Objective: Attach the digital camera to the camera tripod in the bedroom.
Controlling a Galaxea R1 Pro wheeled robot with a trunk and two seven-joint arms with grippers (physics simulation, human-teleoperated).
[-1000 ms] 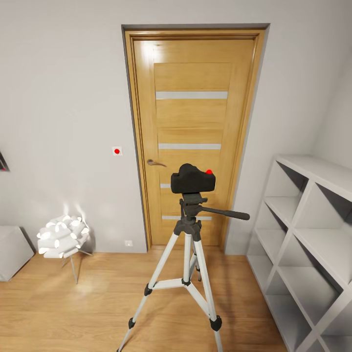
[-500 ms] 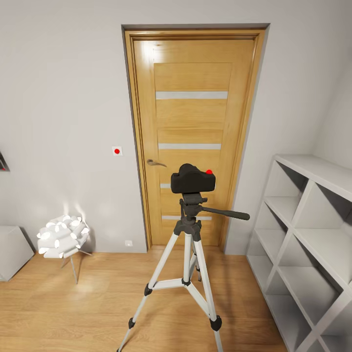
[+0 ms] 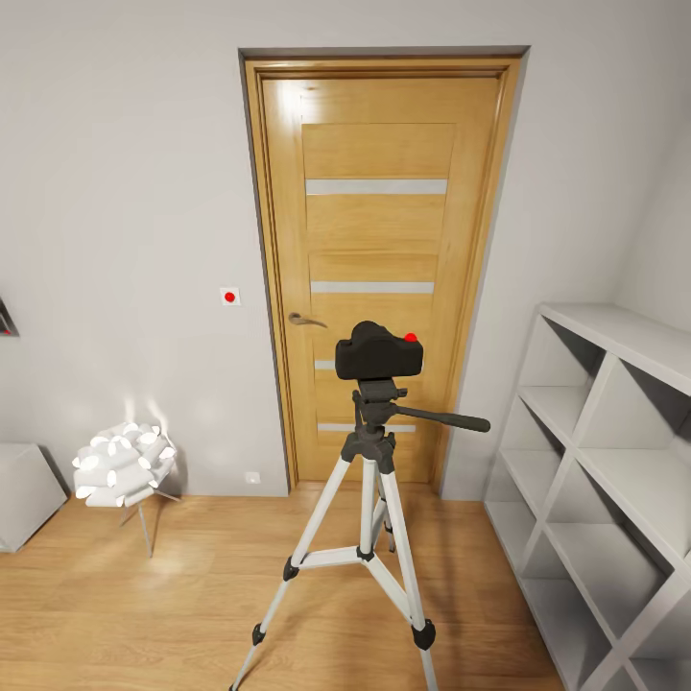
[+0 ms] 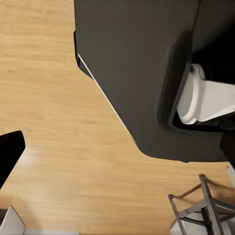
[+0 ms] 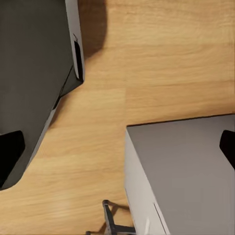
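The digital camera (image 3: 378, 353), matte black with a red button on top, sits on the black head of the camera tripod (image 3: 369, 499). The tripod stands on the wood floor in front of the oak door, with its pan handle pointing right. In the left wrist view my left gripper (image 4: 117, 152) hangs over the floor; its dark fingertips (image 4: 7, 152) are far apart with nothing between them. My right gripper (image 5: 119, 146) is also open over the floor, one fingertip (image 5: 10, 149) at each side edge.
An oak door (image 3: 379, 250) with grey stripes is behind the tripod. White cube shelving (image 3: 614, 461) lines the right wall. A white petal lamp (image 3: 123, 465) and a grey box (image 3: 24, 494) stand at the left. A grey cabinet (image 5: 186, 176) lies under the right wrist.
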